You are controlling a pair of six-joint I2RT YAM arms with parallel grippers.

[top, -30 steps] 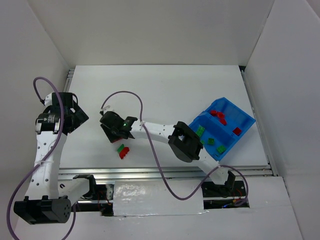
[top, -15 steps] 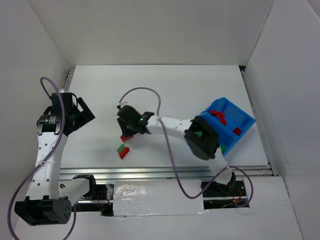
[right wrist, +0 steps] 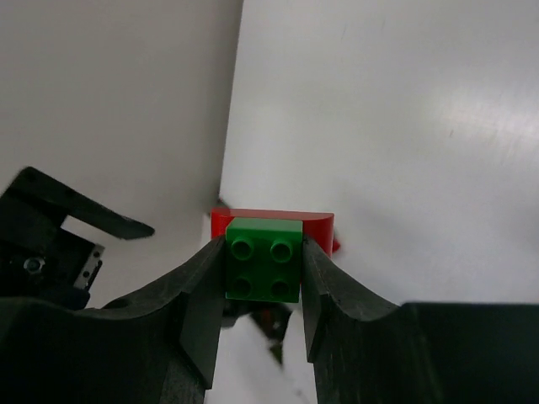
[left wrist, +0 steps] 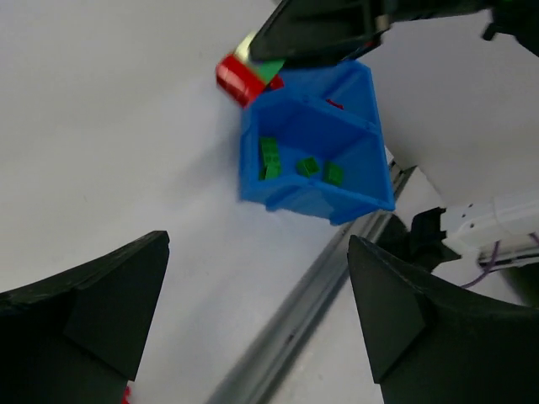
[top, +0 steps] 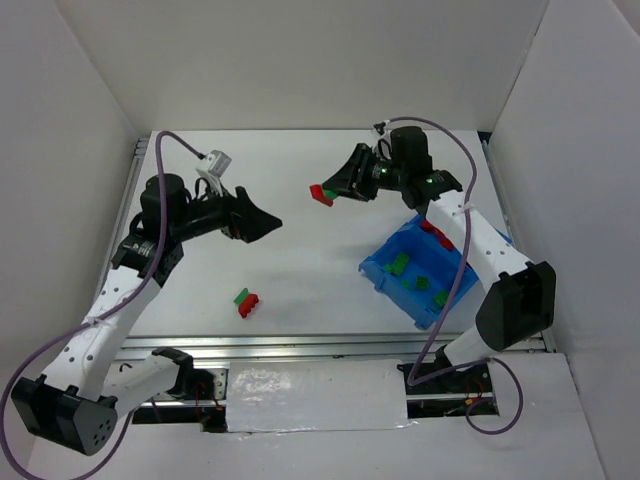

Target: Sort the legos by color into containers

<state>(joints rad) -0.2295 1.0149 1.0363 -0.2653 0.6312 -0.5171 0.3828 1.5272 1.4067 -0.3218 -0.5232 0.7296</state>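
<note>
My right gripper (top: 328, 190) is shut on a green lego (right wrist: 264, 259) with a red lego (right wrist: 274, 220) stuck to it. It holds the pair (top: 320, 193) above the back middle of the table, left of the blue bin (top: 392, 290). The bin's near compartment holds green legos (top: 400, 263); its far compartment holds red ones (top: 430, 228), partly hidden by the right arm. A green and red lego pair (top: 245, 302) lies on the table near the front. My left gripper (top: 262, 222) is open and empty, above the table's left middle. The left wrist view shows the bin (left wrist: 354, 139) and the held pair (left wrist: 238, 78).
White walls close in the table at the back, left and right. A metal rail (top: 330, 345) runs along the front edge, also in the left wrist view (left wrist: 286, 337). Purple cables loop over both arms.
My right gripper has carried the red and green pair from the left front of the table up to the back middle. My left arm has swung in toward the middle. The bin has not moved.
</note>
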